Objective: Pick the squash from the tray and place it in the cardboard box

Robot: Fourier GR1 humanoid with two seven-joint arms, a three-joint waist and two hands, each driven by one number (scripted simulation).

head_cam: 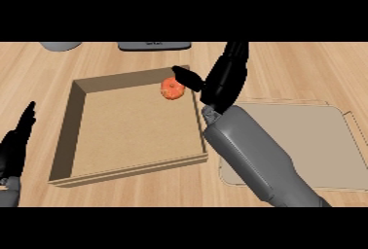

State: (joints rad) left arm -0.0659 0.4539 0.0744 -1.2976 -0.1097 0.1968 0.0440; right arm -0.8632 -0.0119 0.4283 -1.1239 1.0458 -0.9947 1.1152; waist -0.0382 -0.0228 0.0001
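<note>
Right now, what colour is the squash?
Orange-red squash, best seen in the head view, inside the cardboard box.

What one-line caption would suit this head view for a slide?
Right hand open above the cardboard box, orange squash lying in its far corner, tray beside it.

The squash (171,89) lies in the cardboard box (66,131), left of the tray (316,141).
</note>
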